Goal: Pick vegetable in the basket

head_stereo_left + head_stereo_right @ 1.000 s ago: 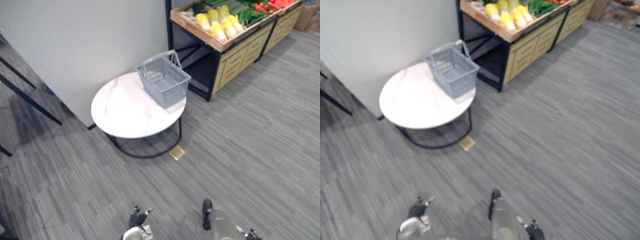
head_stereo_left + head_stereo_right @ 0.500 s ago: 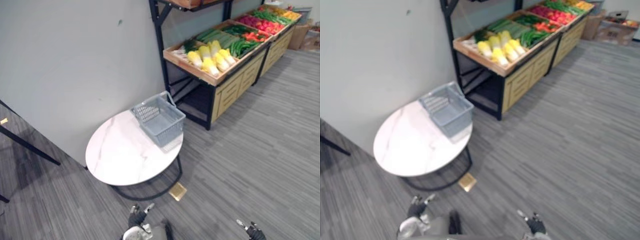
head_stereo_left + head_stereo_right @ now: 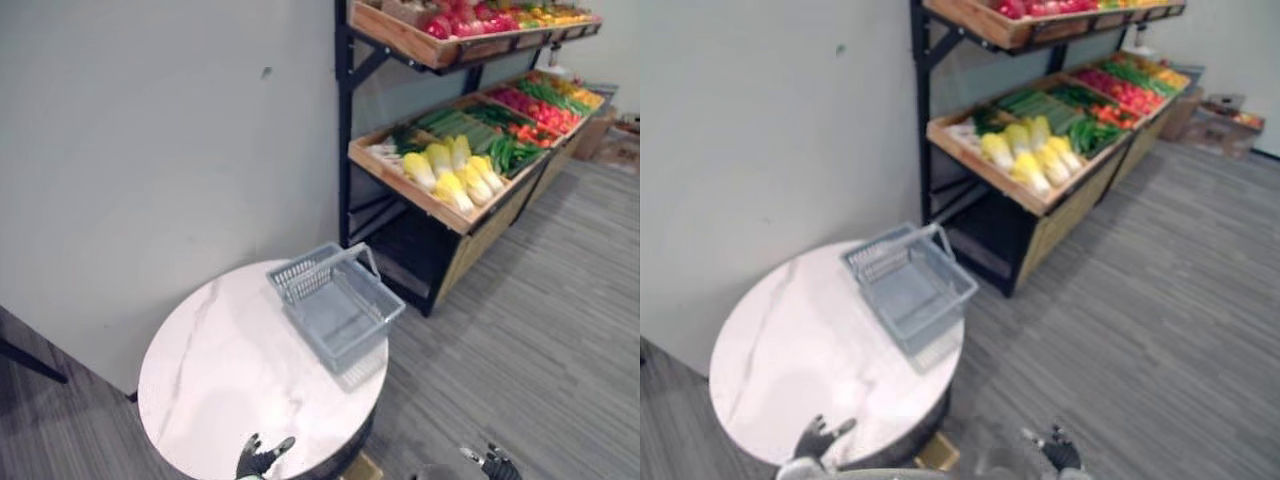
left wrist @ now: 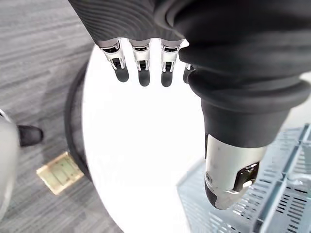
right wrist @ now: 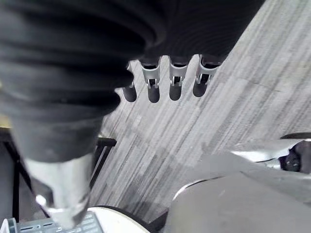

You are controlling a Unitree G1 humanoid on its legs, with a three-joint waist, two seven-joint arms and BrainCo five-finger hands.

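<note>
Left hand [image 3: 258,460]: low at the near edge of the round white table [image 3: 220,370], fingers [image 4: 141,58] straight and spread, thumb apart, nothing in it; palm hangs above the tabletop

Right hand [image 3: 492,464]: near right, over the grey plank floor [image 3: 560,330]; fingers [image 5: 176,77] straight, relaxed, holding nothing

Grey basket [image 3: 338,308]: stands on the far right part of the table, one corner reaching the table's right edge, handle up. Its mesh wall also shows just past the left thumb in the left wrist view

Vegetables: on the wooden produce stand [image 3: 455,215] at far right, against the pale wall [image 3: 150,150]. Lower tray, from its near end: yellow-white cabbages [image 3: 452,176], dark green vegetables [image 3: 512,152], red ones [image 3: 525,104] further along. Upper shelf [image 3: 440,45] carries red produce [image 3: 452,20]. All lie well apart from both hands and from the basket

Small brass-coloured plate [image 4: 60,172]: flat on the floor beside the table's dark base ring [image 4: 73,126]
</note>
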